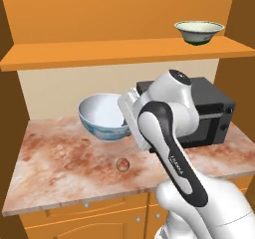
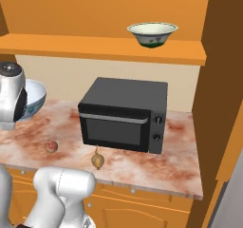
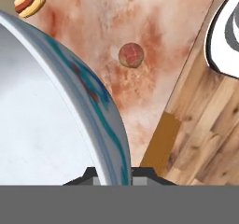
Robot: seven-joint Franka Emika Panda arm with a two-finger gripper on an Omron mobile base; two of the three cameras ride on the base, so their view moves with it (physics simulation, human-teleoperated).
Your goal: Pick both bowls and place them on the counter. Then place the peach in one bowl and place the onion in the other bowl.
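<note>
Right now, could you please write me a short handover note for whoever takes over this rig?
Gripper: shut on the rim of the white bowl, carried tilted above the counter.
Cream bowl: on the wooden shelf.
Peach and onion: loose on the counter before the microwave.
Done: white bowl picked.
Left: set it down, fetch the cream bowl, put the peach in one bowl and the onion in the other.

Microwave (image 2: 124,114) crowds the counter (image 1: 60,173); open slab lies left.
</note>
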